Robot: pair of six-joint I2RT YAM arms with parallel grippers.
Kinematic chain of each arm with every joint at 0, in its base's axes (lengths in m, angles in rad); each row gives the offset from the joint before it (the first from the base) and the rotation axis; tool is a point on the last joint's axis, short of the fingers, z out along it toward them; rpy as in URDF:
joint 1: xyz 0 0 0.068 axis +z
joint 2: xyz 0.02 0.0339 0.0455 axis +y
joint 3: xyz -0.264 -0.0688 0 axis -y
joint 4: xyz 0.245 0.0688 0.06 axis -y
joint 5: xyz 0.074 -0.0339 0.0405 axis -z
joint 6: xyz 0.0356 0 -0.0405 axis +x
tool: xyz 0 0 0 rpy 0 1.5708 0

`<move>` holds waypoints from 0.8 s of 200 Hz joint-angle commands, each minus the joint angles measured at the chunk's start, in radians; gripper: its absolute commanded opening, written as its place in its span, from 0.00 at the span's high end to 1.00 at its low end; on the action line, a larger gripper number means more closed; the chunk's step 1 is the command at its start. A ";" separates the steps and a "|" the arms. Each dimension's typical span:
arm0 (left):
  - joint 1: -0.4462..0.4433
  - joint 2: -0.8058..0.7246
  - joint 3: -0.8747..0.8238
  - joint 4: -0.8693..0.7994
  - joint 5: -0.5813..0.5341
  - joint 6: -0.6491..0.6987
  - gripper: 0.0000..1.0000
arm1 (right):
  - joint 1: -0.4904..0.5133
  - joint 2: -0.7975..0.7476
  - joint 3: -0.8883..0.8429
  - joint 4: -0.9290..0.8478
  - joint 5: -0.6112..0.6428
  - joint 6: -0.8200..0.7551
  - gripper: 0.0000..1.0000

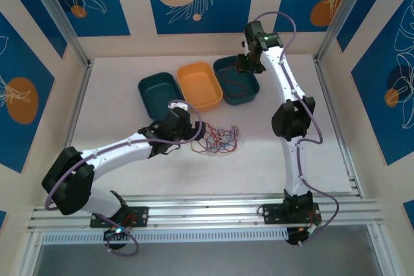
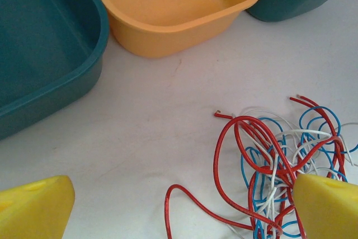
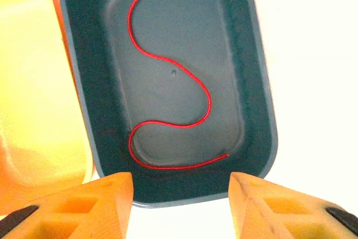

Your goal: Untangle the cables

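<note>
The cables (image 1: 218, 139) lie as a loose knot of thin, glossy, curly wires in red, blue and white, near the middle of the matte white table (image 1: 116, 108); I see several red loops trailing out of the knot toward the left; my left gripper (image 2: 182, 194) sits low beside them, its blunt yellow fingers (image 2: 33, 211) spread wide and clamping nothing, the right-hand one over the edge of the tangle; one separate red strand (image 3: 209, 103) snakes in an S across the smooth floor of the right teal tub (image 1: 249, 92), far right of centre; my right gripper (image 3: 180, 180) hovers above that tub's near rim, released, with the ribbed orange fingers apart and empty; left of this tub stands an orange tub (image 1: 200, 85), then a second teal tub (image 1: 158, 93), all three rounded rectangular plastic, side by side just beyond the tangle
</note>
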 commanded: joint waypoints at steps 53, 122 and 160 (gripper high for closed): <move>-0.002 0.007 0.043 -0.002 0.005 0.012 0.00 | -0.004 -0.061 -0.135 0.137 0.042 0.086 0.55; -0.001 -0.024 0.024 -0.005 -0.013 -0.019 0.00 | 0.070 -0.232 -0.467 0.271 -0.011 0.123 0.57; 0.032 -0.064 -0.007 -0.009 -0.015 -0.055 0.00 | 0.159 -0.422 -0.780 0.356 -0.093 0.173 0.57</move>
